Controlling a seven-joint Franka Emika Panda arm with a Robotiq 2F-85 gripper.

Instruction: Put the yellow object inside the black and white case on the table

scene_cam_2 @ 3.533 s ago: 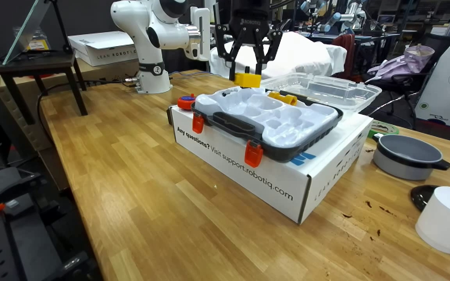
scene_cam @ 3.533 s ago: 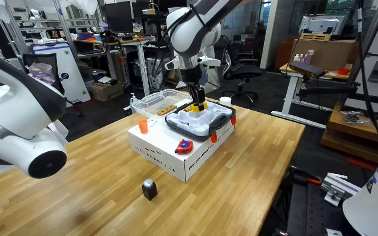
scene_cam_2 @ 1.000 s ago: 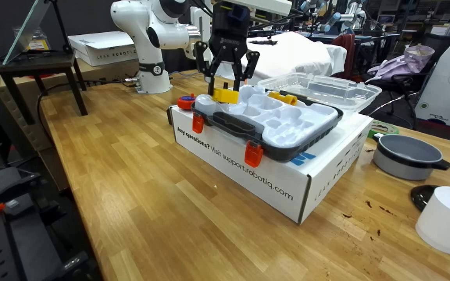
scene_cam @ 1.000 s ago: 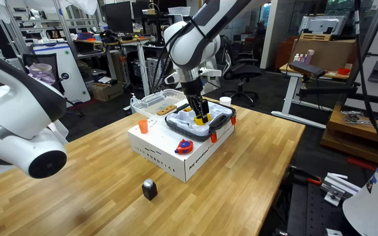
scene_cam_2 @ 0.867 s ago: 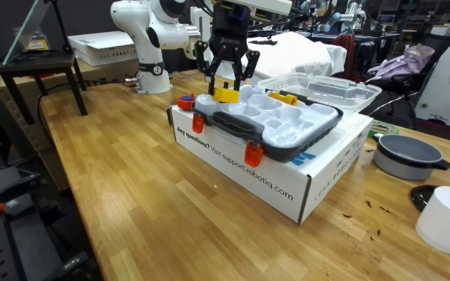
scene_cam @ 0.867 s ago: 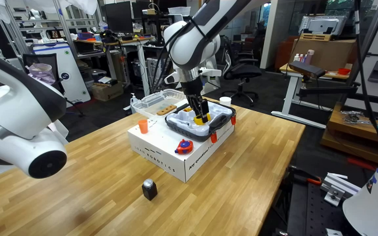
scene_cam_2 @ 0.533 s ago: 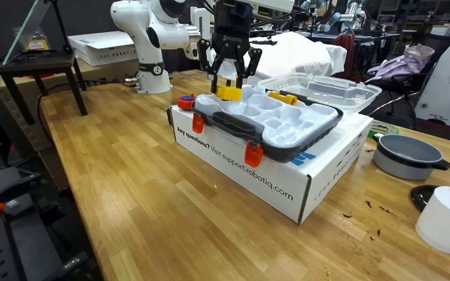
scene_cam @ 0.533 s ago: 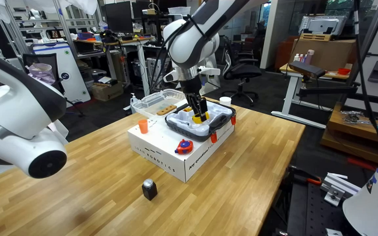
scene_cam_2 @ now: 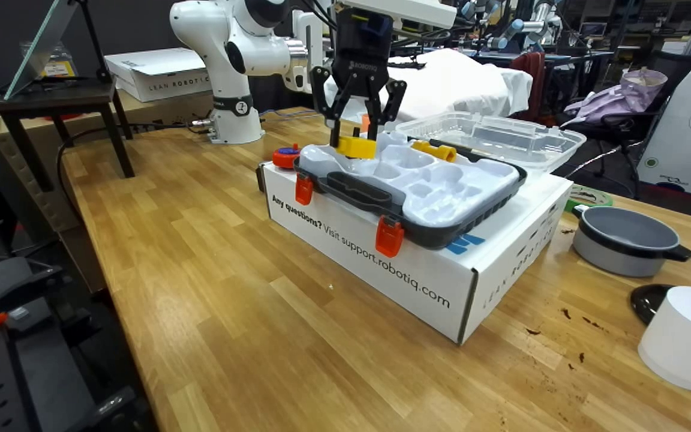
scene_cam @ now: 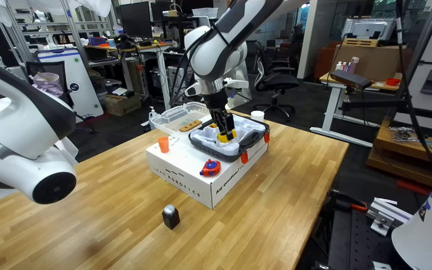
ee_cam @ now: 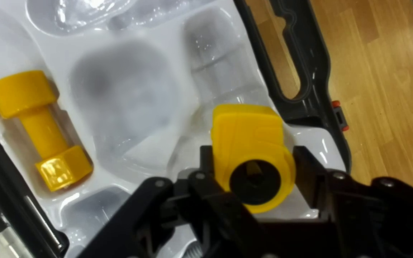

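The gripper (ee_cam: 254, 157) squeezes the yellow toy (ee_cam: 250, 146) by its two sides, a good place to hold, since it looks hard, light and maybe slippery.

The wrist view's edges cropped my gripper (ee_cam: 253, 163) and the black and white case (ee_cam: 179, 107); in an exterior view, my fingers (scene_cam: 228, 131) partly hid the yellow object (scene_cam: 222, 138).

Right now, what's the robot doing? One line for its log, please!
claw: shut on yellow toy | place: over open case, contact unclear | yellow bolt: lying in case | release: not yet
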